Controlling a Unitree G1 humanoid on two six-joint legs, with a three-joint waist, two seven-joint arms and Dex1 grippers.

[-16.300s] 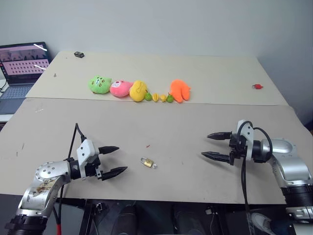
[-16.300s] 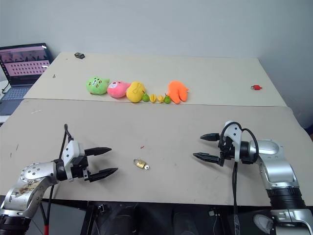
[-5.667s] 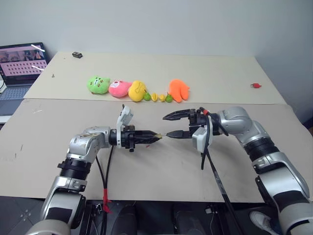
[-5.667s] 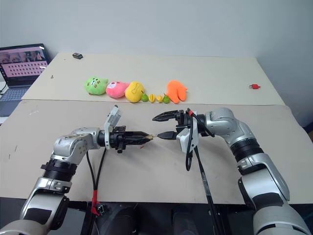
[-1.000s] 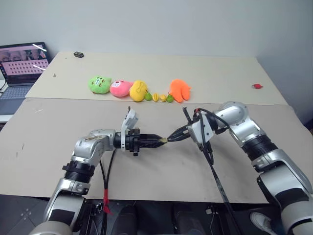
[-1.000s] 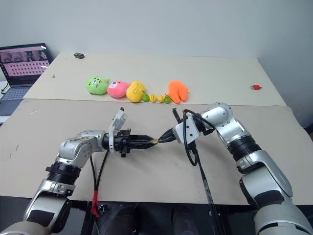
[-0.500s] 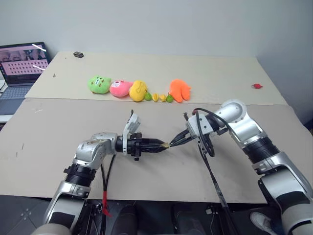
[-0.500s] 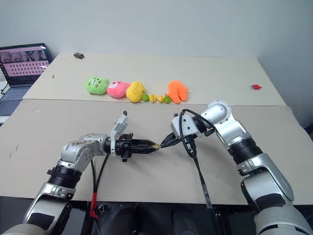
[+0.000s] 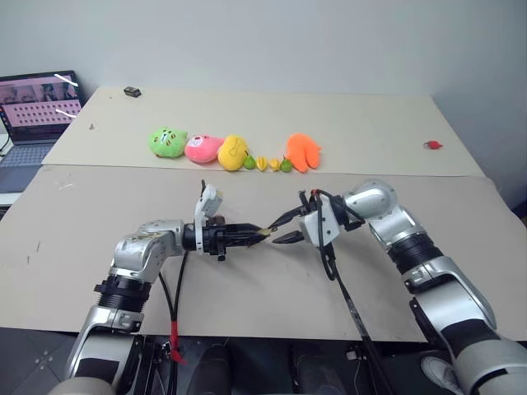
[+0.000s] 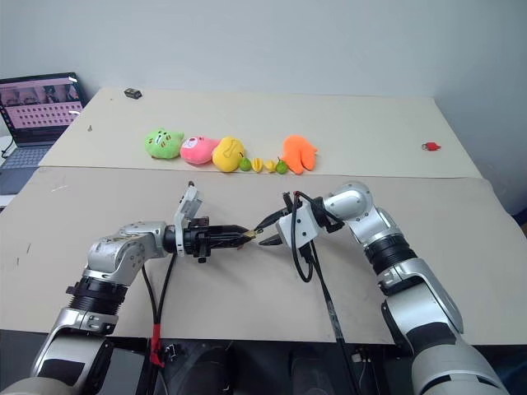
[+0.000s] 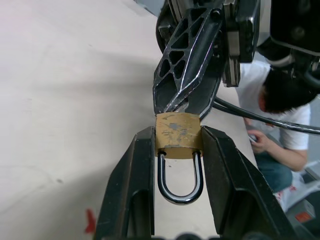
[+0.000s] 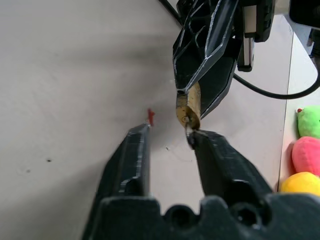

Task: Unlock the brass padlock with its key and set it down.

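Brass padlock (image 11: 178, 135) sat pinched between the two black fingers of the left gripper (image 9: 262, 233), held above the near table (image 9: 272, 317) roughly midway across it, with its silver shackle (image 11: 180, 177) pointing back toward that gripper's wrist and its flat bottom face turned to the right. Opposite it, the right gripper (image 9: 282, 229) had its fingers spread, and in the right wrist view one fingertip (image 12: 192, 140) lay just at the padlock's bottom end, where a small dark silvery bit looked like the key (image 12: 188, 131) seated in the keyhole, though it was too small to be sure. The shackle appeared fully seated in the body, so the lock probably was not yet open. By that reading, the step in hand was regripping the key for another turn. To do it well, the right fingers should close squarely on the key's flat head rather than its edge, in line with the lock's axis, so the twist goes into the cylinder and does not lever the padlock out of the left pinch. The left grip looked narrow, on the body's sides only, so it would want to hold firm and steady while the right wrist rolls. Far off on the rear table, the plush toys (image 9: 233, 151) lay in a row, well clear of the work, and a laptop (image 9: 36, 119) stood at the far left.
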